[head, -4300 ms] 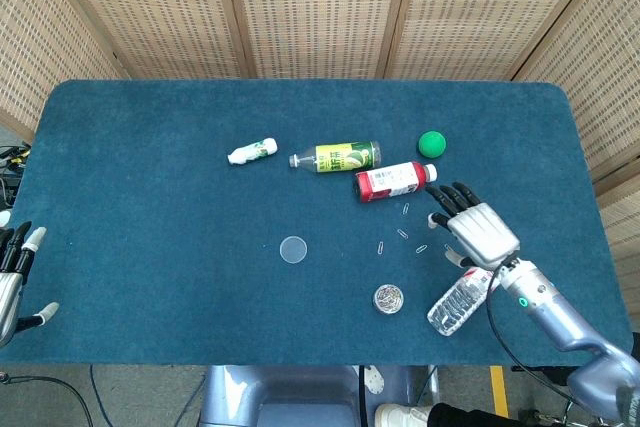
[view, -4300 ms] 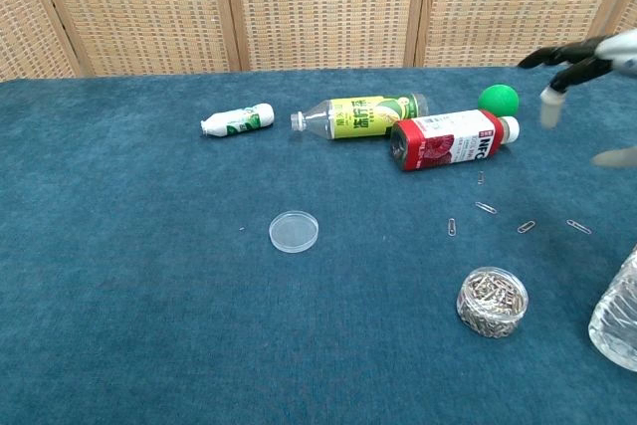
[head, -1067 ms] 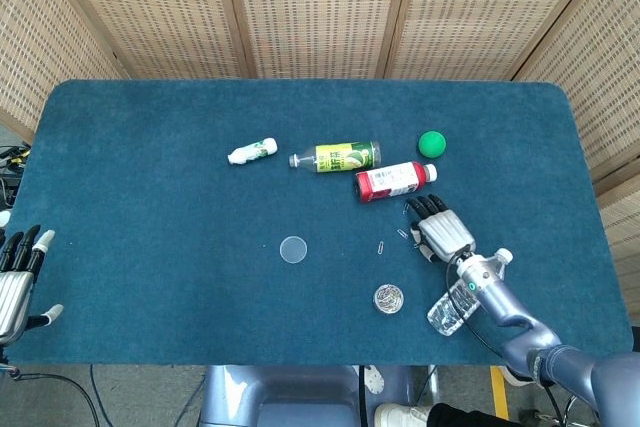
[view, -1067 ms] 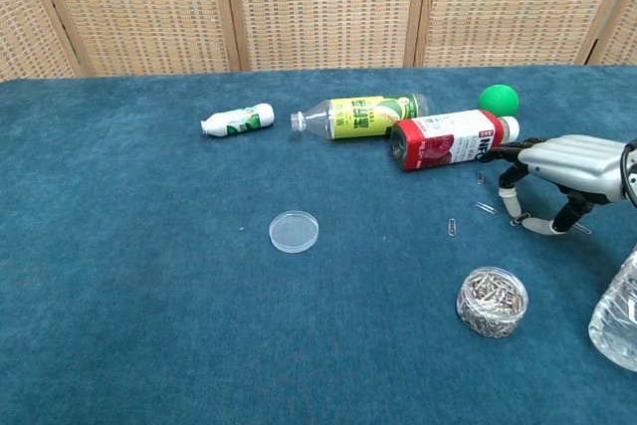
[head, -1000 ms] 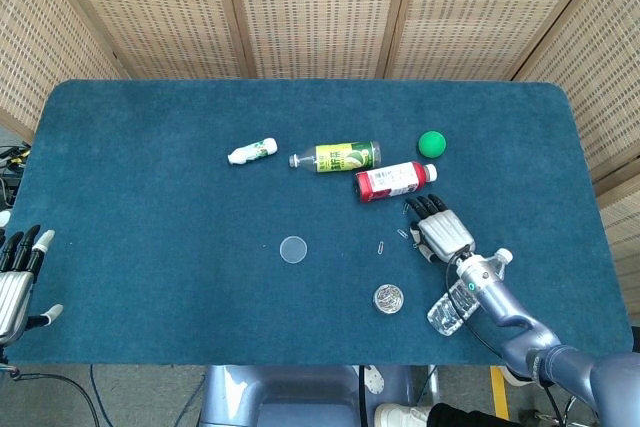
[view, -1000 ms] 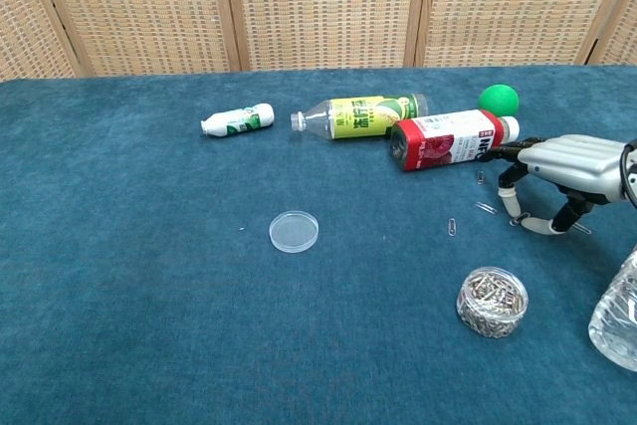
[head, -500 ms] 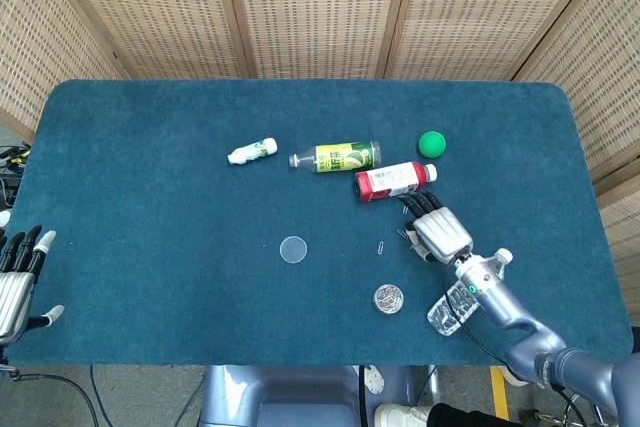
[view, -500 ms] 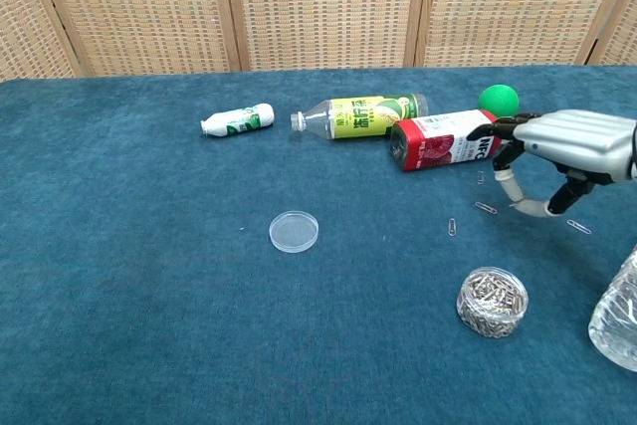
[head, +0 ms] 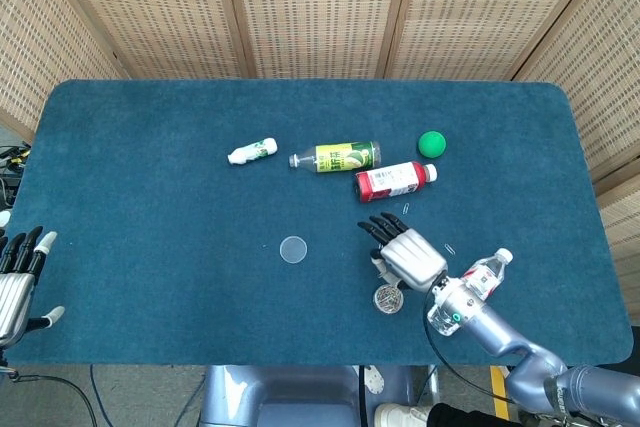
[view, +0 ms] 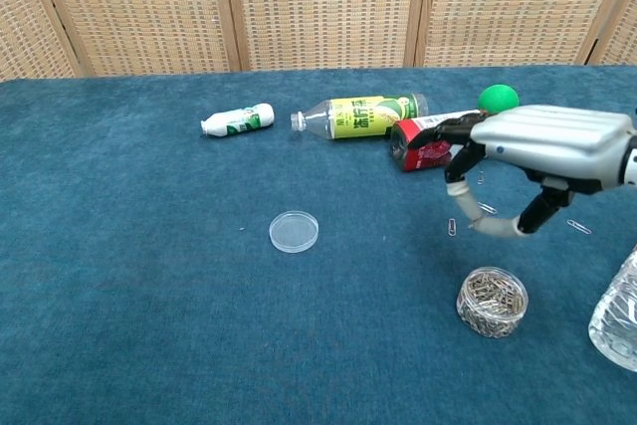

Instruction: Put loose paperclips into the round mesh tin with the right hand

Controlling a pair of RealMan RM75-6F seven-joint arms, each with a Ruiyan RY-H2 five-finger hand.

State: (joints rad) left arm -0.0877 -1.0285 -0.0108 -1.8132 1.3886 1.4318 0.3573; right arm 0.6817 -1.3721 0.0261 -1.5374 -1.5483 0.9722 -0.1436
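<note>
The right hand hung just above the round mesh tin, thumb and a finger curled toward each other — presumably positioned to drop a clip in, though whether it pinched a paperclip I could not tell. Loose paperclips lay on the worktop nearby, between the tin and a red-labelled bottle. The left hand rested idle at the left edge — fingers apart, holding nothing.

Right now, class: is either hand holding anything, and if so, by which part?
It cannot be told. The right hand hovers above the round mesh tin, thumb and fingers curved; no paperclip shows between them. The left hand holds nothing.
</note>
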